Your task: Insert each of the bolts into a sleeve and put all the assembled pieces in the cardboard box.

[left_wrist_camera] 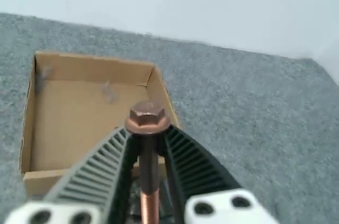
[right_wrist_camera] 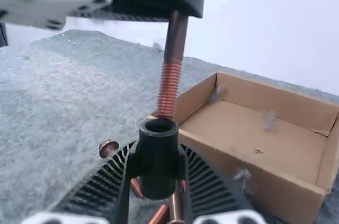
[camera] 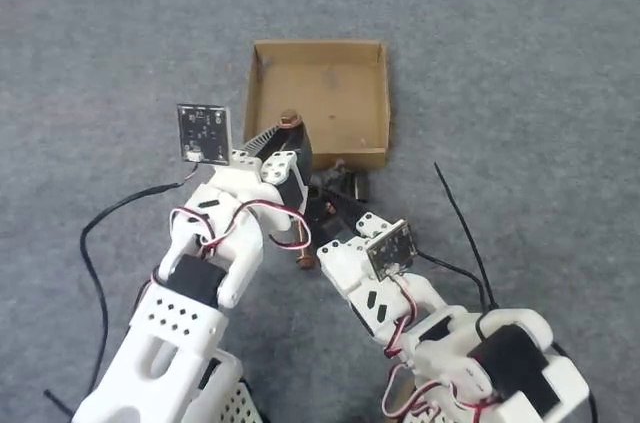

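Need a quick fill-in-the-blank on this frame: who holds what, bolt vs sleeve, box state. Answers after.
1. The left gripper is shut on the bolt, which stands with its hex head pointing ____.
2. The right gripper is shut on a black ____.
3. The bolt's ____ end hangs right at the open top of the sleeve.
4. The cardboard box holds ____ assembled pieces.

Missing words: up; sleeve; threaded; no.

Bench (camera: 520,73): grey, fuzzy carpet-like covering throughout. Wall (left_wrist_camera: 212,1): plain white, meeting the bench along its far edge.
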